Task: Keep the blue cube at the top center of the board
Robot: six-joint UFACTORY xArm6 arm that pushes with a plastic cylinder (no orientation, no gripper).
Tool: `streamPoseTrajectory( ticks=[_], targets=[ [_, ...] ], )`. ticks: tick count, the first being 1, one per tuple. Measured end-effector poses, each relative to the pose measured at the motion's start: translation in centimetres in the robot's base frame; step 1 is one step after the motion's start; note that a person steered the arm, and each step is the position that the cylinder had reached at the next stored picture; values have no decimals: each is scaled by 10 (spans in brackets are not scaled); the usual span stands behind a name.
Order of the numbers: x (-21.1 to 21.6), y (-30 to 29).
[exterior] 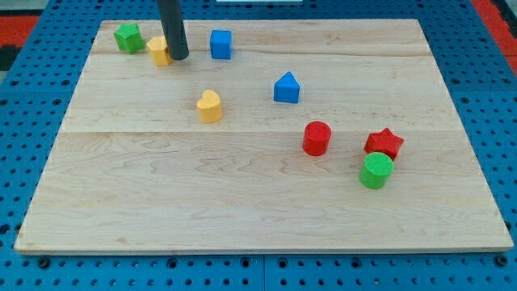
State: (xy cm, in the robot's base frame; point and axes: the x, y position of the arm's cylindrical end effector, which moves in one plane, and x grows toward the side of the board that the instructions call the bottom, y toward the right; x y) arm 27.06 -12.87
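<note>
The blue cube (220,44) sits near the top edge of the wooden worktop (242,202), left of centre. The arm carries no end effector that could clench or release, only a rod; my tip (179,58) rests against a yellow block (158,51), partly hidden, just left of the cube. A green star (128,37) lies at the view's top left.

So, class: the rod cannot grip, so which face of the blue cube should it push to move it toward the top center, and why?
Push the blue cube on its flat face at the view's left: it sits left of center. My tip is already on that side, against a yellow block.
</note>
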Motion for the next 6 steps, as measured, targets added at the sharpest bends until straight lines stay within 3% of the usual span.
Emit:
streamPoseTrajectory(
  ticks=[2,5,6],
  targets=[
    [-13,86],
    [-26,69],
    [-7,46]
  ],
)
